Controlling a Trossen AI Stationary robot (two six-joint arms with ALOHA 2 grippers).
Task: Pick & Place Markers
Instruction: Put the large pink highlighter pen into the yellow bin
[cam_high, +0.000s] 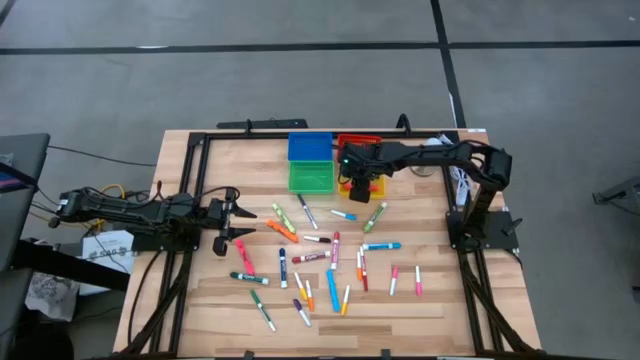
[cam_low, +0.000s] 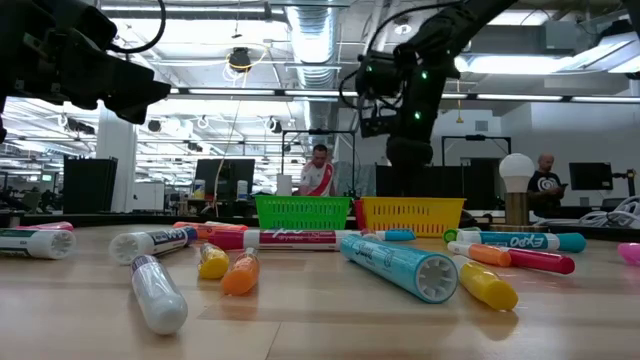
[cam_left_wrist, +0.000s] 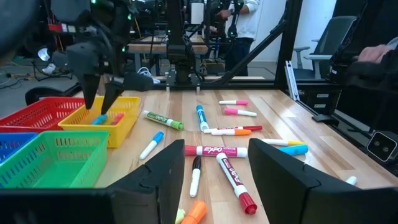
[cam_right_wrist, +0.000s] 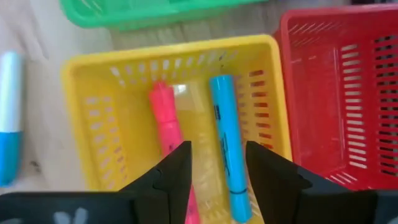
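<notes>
Right claw, fingers apart and empty, hangs over the yellow bin near the bench's far edge; a pink marker and a blue marker lie inside. Left claw, fingers apart and empty, waits by the bench's left edge. The remaining markers lie scattered over mid-bench.

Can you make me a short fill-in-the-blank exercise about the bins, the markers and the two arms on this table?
1. The right gripper hangs over the ____ square plastic bin.
2. That bin holds a pink marker and a ____ marker.
3. The right gripper's fingers hold ____.
4. The green square plastic bin sits beside the yellow one, in front of the ____ bin.

Missing words: yellow; blue; nothing; blue
</notes>
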